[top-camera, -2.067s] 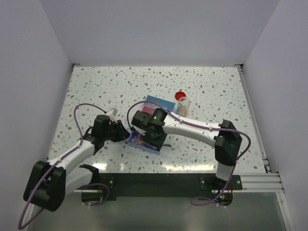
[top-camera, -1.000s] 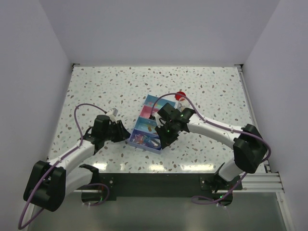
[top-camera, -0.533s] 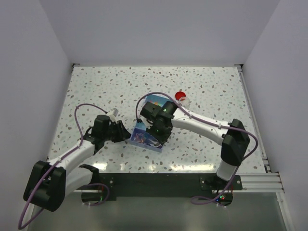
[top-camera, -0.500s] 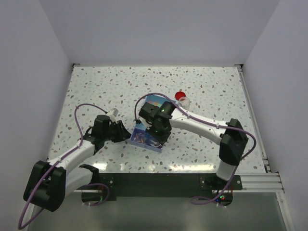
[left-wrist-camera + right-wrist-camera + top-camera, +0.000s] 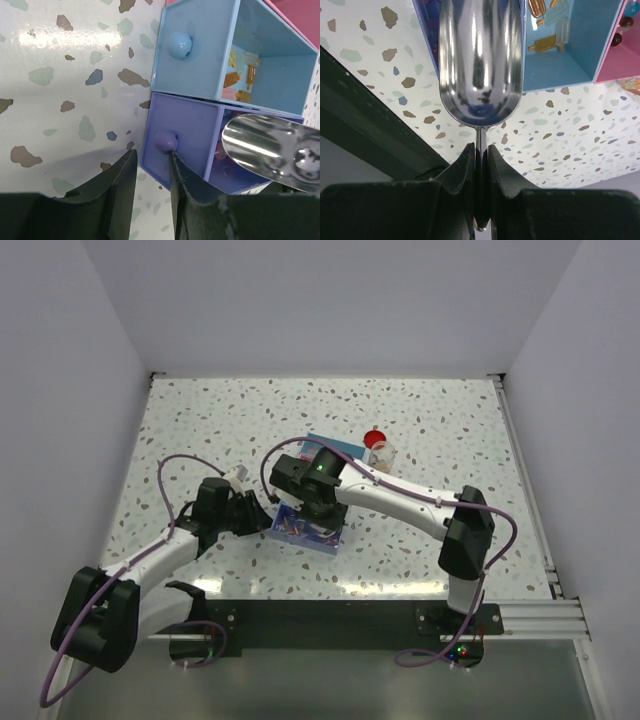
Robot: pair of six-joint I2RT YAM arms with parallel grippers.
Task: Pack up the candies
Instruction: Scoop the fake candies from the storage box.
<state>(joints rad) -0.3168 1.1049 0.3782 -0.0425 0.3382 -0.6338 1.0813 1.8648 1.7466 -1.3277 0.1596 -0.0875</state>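
Note:
The candies (image 5: 241, 75) lie in the open light-blue drawer (image 5: 195, 65); the right wrist view shows those candies (image 5: 547, 30) too. More candies (image 5: 300, 530) sit in the purple drawer (image 5: 185, 135) below it. My right gripper (image 5: 480, 150) is shut on the thin handle of a metal scoop (image 5: 481, 60). The scoop's bowl looks empty and hangs over the purple drawer. My left gripper (image 5: 151, 152) is open at that drawer's front corner. Its right finger (image 5: 182, 195) touches the purple knob (image 5: 166, 141), while the left finger is apart from it.
The drawer box (image 5: 322, 542) stands near the table's front edge, with a pink compartment (image 5: 620, 45) beyond the blue one. A round red lid (image 5: 375, 438) and a clear jar (image 5: 386, 456) are behind the box. The black front rail (image 5: 365, 120) runs close by.
My right arm has stayed over the near purple drawer. The left arm has stayed at the drawer's front.

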